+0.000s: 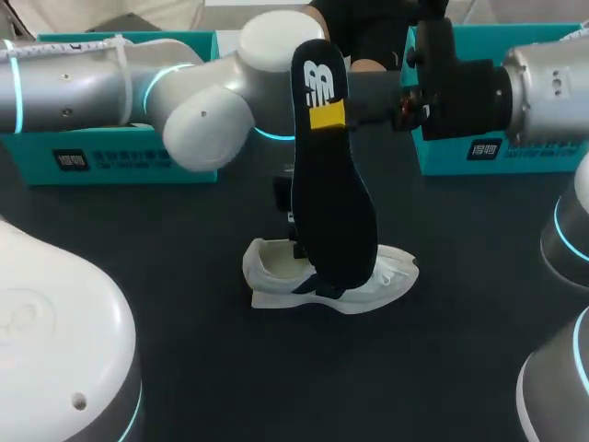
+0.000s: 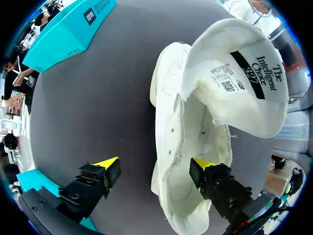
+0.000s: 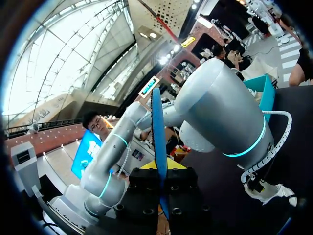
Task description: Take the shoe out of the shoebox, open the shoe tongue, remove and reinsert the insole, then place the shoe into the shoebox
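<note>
— We see the shoe (image 2: 195,122) as soft white cloth, its lining a little fuzzy, with a smooth printed label on the tongue (image 2: 230,44).
— And we take the insole (image 1: 333,212) for matt black foam, smooth blue on its other face.
— The tabletop (image 1: 184,350) strikes us as dark and matt.
— We read the shoebox (image 1: 110,161) as teal cardboard with a light sheen, the left arm (image 1: 212,115) as a smooth satin shell, metal or plastic we cannot tell.
— The left tool (image 2: 155,165) has matt black fingers (image 2: 85,191).
</note>
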Tool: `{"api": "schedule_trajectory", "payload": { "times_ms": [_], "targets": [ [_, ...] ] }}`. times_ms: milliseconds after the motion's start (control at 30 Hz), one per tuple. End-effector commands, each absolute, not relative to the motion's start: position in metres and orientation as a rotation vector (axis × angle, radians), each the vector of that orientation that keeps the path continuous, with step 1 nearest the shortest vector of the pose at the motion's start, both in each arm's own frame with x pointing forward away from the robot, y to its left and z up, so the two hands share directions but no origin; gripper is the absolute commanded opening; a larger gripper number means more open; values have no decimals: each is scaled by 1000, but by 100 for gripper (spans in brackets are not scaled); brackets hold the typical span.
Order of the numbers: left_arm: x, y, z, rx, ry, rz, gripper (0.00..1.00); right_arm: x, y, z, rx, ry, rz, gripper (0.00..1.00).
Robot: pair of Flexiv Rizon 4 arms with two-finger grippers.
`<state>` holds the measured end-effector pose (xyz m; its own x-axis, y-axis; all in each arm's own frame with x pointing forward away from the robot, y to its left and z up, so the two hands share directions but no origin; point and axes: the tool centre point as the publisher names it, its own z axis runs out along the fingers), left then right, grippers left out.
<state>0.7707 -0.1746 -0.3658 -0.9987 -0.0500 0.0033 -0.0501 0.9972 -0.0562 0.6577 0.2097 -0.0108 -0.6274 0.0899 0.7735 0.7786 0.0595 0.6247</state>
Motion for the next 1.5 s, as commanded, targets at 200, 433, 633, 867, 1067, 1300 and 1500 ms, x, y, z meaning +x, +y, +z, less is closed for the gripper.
{"api": "schedule_trajectory", "payload": {
  "times_ms": [200,433,633,867,1067,1300,1500],
  "targets": [
    [775,-179,-381,107,-3117,84,33,657,212,-11,-872,-1793,-1615,0],
    [776,-185,-385,93,-3106,112,2,657,212,-11,-872,-1793,-1615,0],
    [771,-189,-387,11,-3075,123,0,657,212,-11,-872,-1793,-1615,0],
    [781,-186,-373,-235,-2899,227,0,657,212,-11,-872,-1793,-1615,0],
    [795,-180,-348,-404,-2686,262,0,657,212,-11,-872,-1793,-1615,0],
    [792,-179,-323,-628,-2572,230,0,657,212,-11,-872,-1793,-1615,0],
    [789,-179,-317,-639,-2602,211,0,657,212,-11,-872,-1793,-1615,0]
  ]
}}
